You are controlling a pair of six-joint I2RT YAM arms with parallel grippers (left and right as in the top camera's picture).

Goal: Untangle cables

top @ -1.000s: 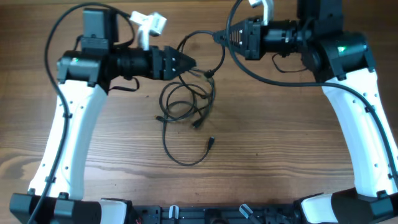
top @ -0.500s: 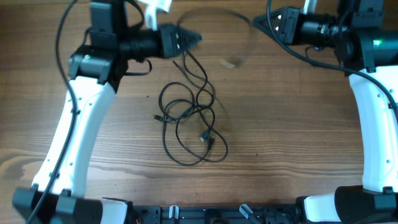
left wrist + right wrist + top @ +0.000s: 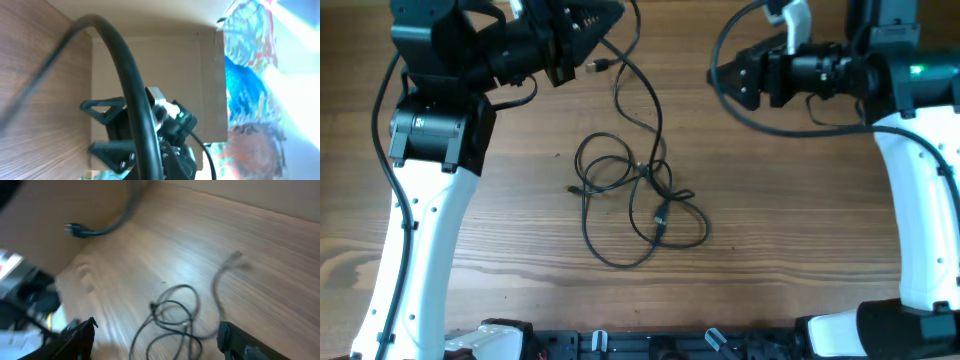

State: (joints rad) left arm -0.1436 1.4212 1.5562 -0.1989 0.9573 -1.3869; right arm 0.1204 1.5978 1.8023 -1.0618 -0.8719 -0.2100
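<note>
The knot of cables [image 3: 655, 185] lay toward 6 o'clock from the left gripper [image 3: 608, 20], clamped on one strand; the right gripper [image 3: 715, 80] gaped empty.

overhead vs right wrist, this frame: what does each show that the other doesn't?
Overhead only: the left end effector at the top of the frame, with a strand of the cables running up to it from the pile.
Right wrist only: a close look into the right end effector, jaws wide apart with nothing between them.
Both: the cables looped on the wooden table, and a plug end dangling above it.
</note>
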